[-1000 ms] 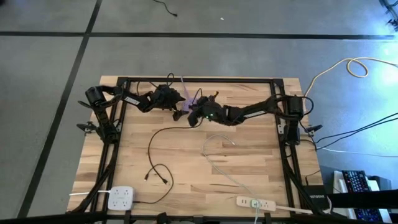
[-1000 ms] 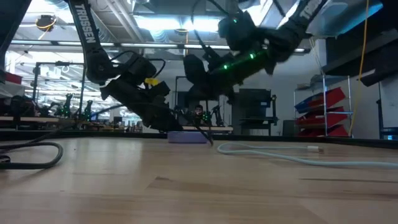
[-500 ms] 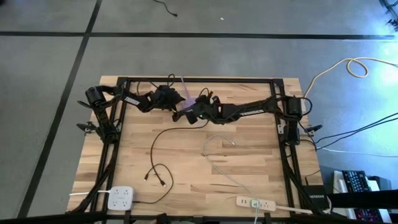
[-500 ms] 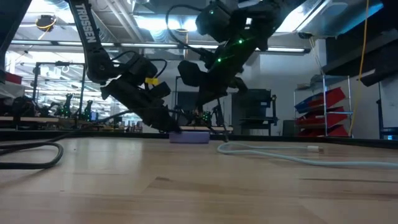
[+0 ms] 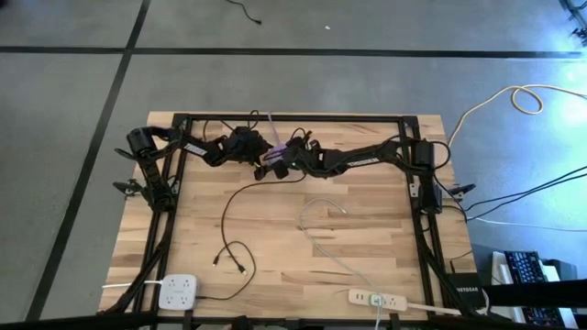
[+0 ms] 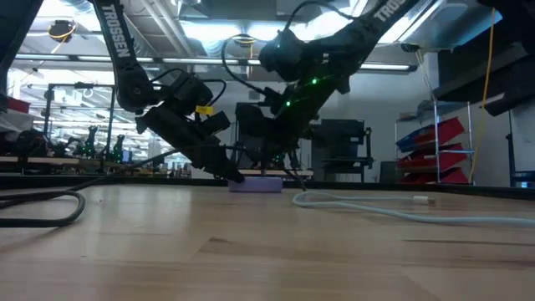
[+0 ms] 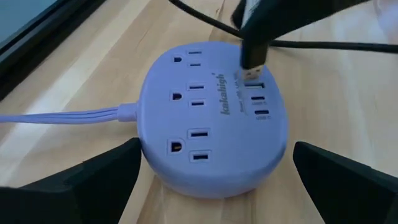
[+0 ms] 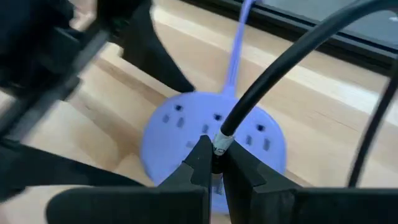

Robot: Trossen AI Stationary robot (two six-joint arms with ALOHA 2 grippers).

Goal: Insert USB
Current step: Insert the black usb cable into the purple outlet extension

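- Left gripper (image 7: 211,186) reaches low over the worktop (image 5: 275,238), fingers (image 7: 93,174) spread wide either side of the lilac power strip (image 7: 211,118), gripping nothing.
- Beyond it, right gripper (image 8: 212,163) angles down, fingers pinched on the USB plug (image 7: 252,59), tip at the strip's USB ports.

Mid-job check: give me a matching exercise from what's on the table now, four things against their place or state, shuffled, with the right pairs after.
Things:
1. purple power hub
2. USB plug
3. left claw
4. white power strip

Places or states:
A. open, one finger at each side of the hub
B. lying at the table's near edge, away from both arms
C. held in the shut right claw, just above the hub's USB ports
D. flat on the wood, sockets facing up, between the left claw's fingers

Pairs: 1-D, 2-C, 3-A, 4-B
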